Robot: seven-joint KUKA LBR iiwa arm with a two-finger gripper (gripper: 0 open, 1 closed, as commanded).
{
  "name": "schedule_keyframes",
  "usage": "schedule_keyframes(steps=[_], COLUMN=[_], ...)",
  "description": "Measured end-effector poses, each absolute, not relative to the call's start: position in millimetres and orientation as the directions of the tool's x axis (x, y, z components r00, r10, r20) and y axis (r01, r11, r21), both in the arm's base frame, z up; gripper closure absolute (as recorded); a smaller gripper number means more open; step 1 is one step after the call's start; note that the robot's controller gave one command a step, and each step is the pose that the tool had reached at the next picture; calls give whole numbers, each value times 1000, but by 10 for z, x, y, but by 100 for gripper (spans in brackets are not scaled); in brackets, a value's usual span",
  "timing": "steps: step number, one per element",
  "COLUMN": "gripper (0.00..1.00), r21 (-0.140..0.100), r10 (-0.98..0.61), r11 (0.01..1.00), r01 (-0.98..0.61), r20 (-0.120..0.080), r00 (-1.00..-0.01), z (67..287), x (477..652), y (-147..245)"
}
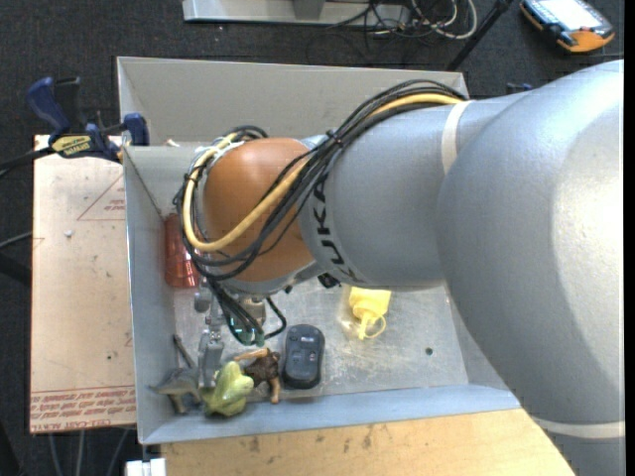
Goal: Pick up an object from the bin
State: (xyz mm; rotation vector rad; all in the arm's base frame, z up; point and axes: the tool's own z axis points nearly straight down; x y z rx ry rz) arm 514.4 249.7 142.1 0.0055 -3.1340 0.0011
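My gripper [210,353] reaches down from under the orange wrist cover into the bin's front left corner. Its tip stands just above a yellow-green soft toy [228,390] and beside a grey spiky toy figure [177,382]. A small brown figure [264,367] lies right of the tip, touching the yellow-green toy. Next to that lies a black computer mouse [303,356]. I see nothing held in the gripper.
A yellow plastic piece [365,311] lies on the bin floor further right. A copper-red cylinder [179,253] rests against the left wall. The big grey arm covers the bin's back and right half.
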Motion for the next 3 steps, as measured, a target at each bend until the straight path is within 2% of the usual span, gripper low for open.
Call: schedule_keyframes(steps=[1,2,3], gripper=[0,0,100], r21=[1,7,1], r10=[0,-109,-329], r11=[1000,994,944], r01=[0,-109,-329], r20=[0,-17,0], r00=[-1000,-994,-944], z=[1460,1193,742], x=[5168,5088,4987], y=[2488,2468,2442])
